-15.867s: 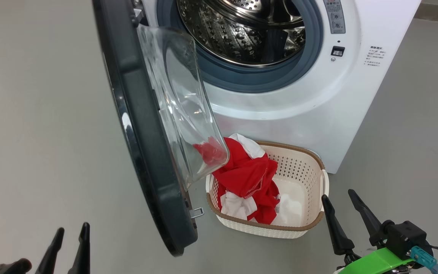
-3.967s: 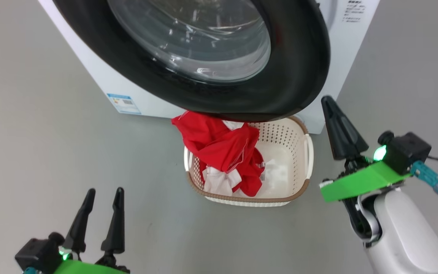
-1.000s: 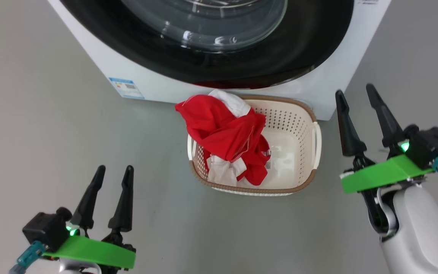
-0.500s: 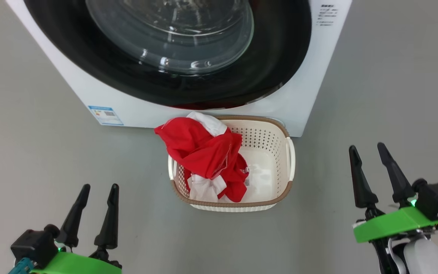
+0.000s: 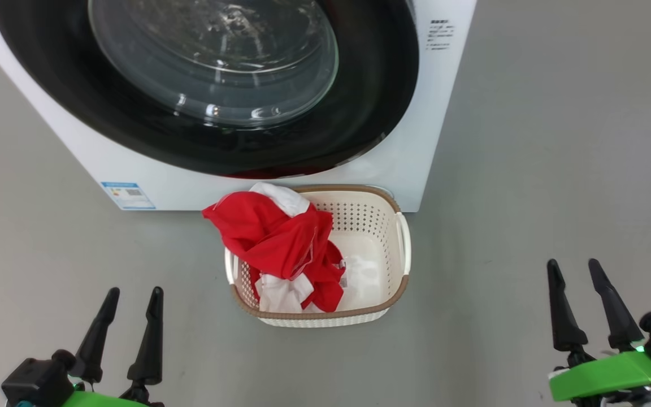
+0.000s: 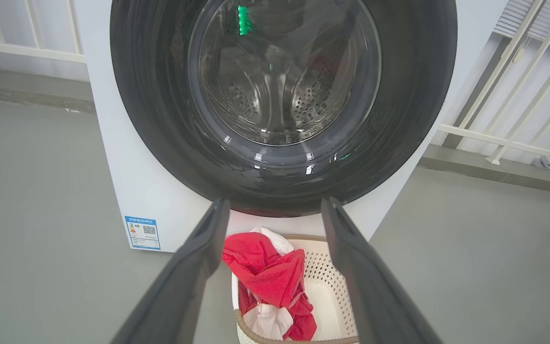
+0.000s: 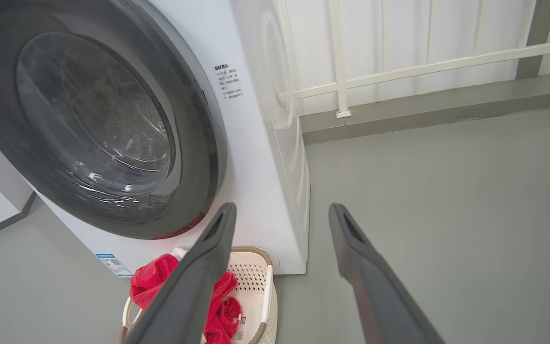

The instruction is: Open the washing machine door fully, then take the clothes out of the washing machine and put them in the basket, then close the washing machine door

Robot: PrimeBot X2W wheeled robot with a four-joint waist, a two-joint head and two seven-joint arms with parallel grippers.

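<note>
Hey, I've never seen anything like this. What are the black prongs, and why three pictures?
It's a two-armed robot. One picture looks down from its head: the prongs are its left pincer and right pincer, both open and empty. The other two come from wrist cameras, each looking out between its own pincer's fingers. On the floor stands a washer, its round door shut. Before it, a basket holds red and white clothes, some draped over the rim.

The washing machine door [image 5: 379, 85], open before, now sits shut against the washing machine [image 5: 439, 124]; the right jaws have drawn back from it.
</note>
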